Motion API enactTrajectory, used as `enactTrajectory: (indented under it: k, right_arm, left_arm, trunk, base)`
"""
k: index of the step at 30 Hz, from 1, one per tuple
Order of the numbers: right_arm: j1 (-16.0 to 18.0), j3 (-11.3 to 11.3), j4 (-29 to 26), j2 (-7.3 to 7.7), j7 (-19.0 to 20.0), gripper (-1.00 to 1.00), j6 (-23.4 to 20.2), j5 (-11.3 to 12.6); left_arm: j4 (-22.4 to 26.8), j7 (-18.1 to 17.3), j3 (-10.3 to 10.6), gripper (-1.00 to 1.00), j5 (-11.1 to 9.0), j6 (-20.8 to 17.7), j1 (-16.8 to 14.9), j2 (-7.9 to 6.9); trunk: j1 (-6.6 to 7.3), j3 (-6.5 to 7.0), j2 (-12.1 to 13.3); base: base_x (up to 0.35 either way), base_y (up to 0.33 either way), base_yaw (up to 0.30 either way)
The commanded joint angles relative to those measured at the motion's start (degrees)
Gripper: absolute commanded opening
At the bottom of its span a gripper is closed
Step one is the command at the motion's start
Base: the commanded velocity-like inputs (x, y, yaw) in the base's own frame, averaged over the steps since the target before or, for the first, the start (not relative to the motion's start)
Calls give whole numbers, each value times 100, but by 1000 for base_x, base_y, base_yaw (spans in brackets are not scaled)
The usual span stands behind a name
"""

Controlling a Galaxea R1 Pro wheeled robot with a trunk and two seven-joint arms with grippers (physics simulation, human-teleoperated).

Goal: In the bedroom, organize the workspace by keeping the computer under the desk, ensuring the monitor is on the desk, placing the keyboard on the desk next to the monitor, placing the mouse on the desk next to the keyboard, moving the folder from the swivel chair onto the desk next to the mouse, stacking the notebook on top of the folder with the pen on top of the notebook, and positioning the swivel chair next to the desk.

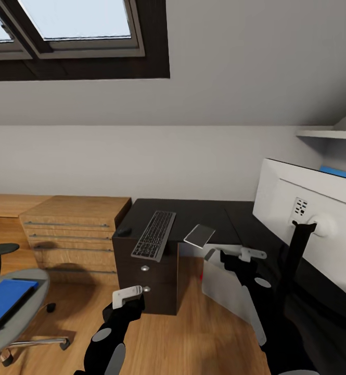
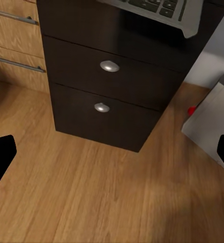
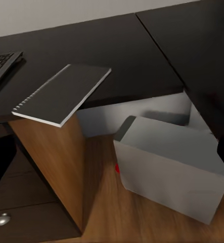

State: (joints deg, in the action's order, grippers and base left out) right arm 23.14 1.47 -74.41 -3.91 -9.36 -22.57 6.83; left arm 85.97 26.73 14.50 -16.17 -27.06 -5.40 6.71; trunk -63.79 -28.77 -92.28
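Head view. Left gripper [image 1: 127, 295], at 6 o'clock below the keyboard [image 1: 154, 235], hangs over bare floor with jaws spread wide, grasping nothing. Right gripper [image 1: 239, 254] hovers near the notebook [image 1: 200, 235], which overhangs the desk [image 1: 193, 213] edge; its jaw state cannot be told. The computer [image 3: 170, 169] stands under the desk. Folder [image 1: 5, 303] lies on the swivel chair [image 1: 22, 307] at 8 o'clock.

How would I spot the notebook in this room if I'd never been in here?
Find the long glossy black desk under the sloped ceiling. Near its front edge, right of the slim grey keyboard with black keys, lies the thin grey notebook, with a corner poking past the edge. It is far smaller than the keyboard, flat and plain, with a pale side and no keys.
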Motion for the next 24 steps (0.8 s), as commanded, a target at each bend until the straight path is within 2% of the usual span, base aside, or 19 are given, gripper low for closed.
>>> enactTrajectory:
  k: [1,7,10,11,24]
  right_arm:
    - [-2,2,-39,-6,-32,100,-20,78]
    - [-26,3,-181,-6,-31,100,-20,368]
    - [-33,3,-202,-5,-31,100,-19,443]
    - [-40,9,-202,8,-31,100,36,480]
    - [-39,10,-183,10,-31,100,111,480]
  left_arm:
    - [7,54,9,100,-61,-13,-5,0]
    - [8,56,-33,100,-69,-18,-5,-2]
    - [8,57,-157,100,-73,-18,-5,6]
    - [8,44,-367,100,-87,-27,-2,24]
    - [10,43,-351,100,-88,-22,-5,37]
  trunk:
    - [23,12,38]
    - [155,120,278]
    - [221,173,399]
    - [242,191,439]
    - [528,425,960]
  base:
    - [0,0,0]
    - [0,0,0]
    - [0,0,0]
    - [0,0,0]
    - [0,0,-19]
